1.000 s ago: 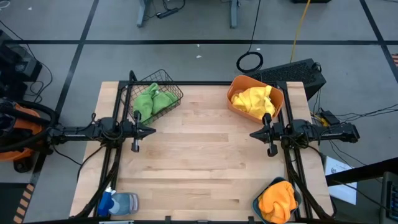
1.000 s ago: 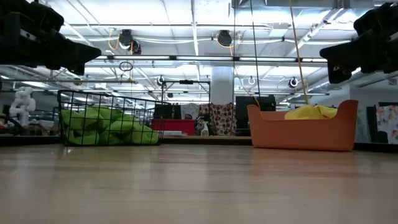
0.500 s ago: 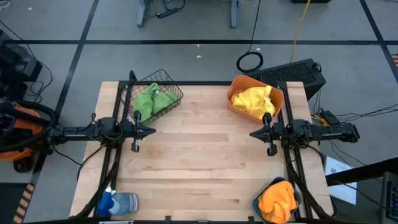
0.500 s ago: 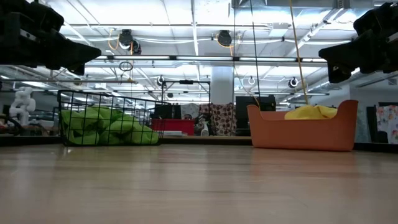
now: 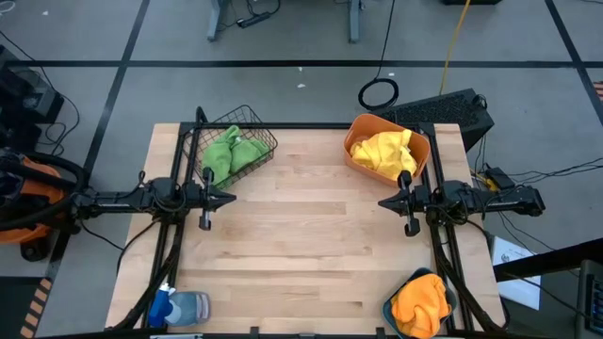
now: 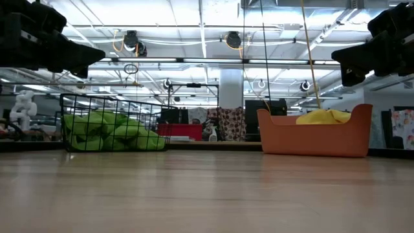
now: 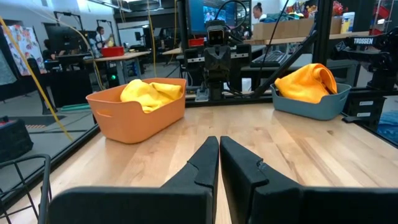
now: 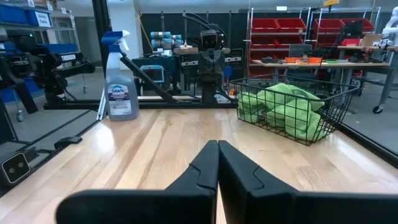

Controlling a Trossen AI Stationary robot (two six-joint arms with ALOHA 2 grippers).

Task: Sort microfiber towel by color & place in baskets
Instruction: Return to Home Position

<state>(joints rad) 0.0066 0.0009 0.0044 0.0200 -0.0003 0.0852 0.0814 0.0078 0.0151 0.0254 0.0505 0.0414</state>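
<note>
Green towels (image 5: 231, 151) lie in the black wire-mesh basket (image 5: 266, 139) at the table's far left, also in the right wrist view (image 8: 283, 111). Yellow towels (image 5: 384, 153) fill the orange basket (image 5: 356, 129) at the far right. Orange towels (image 5: 419, 303) sit in the dark teal basket (image 5: 390, 306) at the near right corner. My left gripper (image 5: 229, 199) hovers shut at the left edge, pointing right. My right gripper (image 5: 384, 203) hovers shut at the right edge, pointing left. Both are above bare wood, holding nothing.
A blue-and-white spray bottle (image 5: 179, 307) stands at the table's near left corner. The wooden tabletop (image 5: 301, 245) between the two grippers is bare. Black frame rails (image 5: 170, 245) run along the left and right edges.
</note>
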